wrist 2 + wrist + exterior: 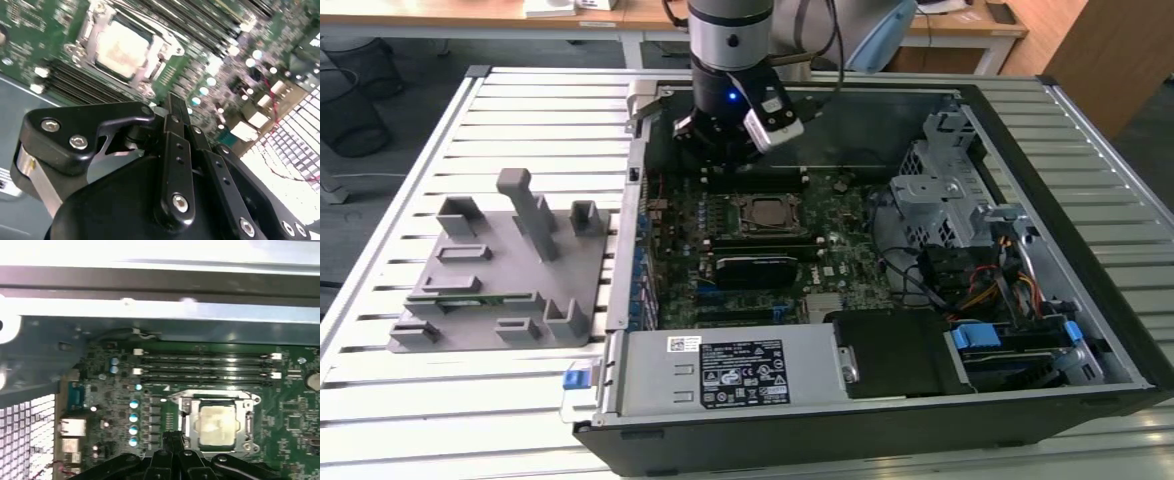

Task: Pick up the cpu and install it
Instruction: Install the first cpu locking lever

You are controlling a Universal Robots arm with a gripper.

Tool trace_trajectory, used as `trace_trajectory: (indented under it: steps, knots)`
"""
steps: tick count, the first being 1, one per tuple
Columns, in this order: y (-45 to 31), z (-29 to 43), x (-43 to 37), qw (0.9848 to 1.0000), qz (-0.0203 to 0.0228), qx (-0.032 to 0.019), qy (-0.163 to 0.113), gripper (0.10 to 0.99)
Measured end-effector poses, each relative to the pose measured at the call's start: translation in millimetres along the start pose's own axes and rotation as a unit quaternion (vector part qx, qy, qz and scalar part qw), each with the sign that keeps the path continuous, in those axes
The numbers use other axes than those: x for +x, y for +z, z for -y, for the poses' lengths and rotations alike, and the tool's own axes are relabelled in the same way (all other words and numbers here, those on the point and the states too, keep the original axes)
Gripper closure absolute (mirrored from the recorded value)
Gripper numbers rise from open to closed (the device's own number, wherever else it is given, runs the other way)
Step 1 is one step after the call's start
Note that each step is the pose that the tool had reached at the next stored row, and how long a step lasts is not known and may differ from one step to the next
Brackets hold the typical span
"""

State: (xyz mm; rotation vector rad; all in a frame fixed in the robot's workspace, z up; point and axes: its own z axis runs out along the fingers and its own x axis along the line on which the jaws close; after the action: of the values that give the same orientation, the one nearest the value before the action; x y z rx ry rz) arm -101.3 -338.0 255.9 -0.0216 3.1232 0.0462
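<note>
Fingers (175, 131) of your gripper (172, 436) are clenched on nothing; cpu (217, 425) sits in the socket (185, 412) just beyond their tips. Judge it light, stiff, fragile underneath: take it by opposite edges.

No text is legible; the label (747, 373) on the power supply (654, 388) carries unreadable print.

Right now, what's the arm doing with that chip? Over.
Gripper shut, holding nothing, hovering over the motherboard. Cpu lying in the socket frame, beside the gripper. Nothing in between.
</note>
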Motion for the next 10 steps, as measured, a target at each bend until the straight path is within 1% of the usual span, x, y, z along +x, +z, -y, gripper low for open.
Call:
trace_trajectory:
  steps: [3, 6, 10]
  knots:
    - [-0.1, -0.6, 6.8, 1.0, 0.0009, -0.0002, 0.0, 0.98]
    - [-0.1, -3.3, 11.5, 1.0, 0.0014, -0.0002, 0.0, 0.98]
    - [0.1, -13.0, 13.2, 1.0, 0.0016, -0.0001, 0.0, 0.98]
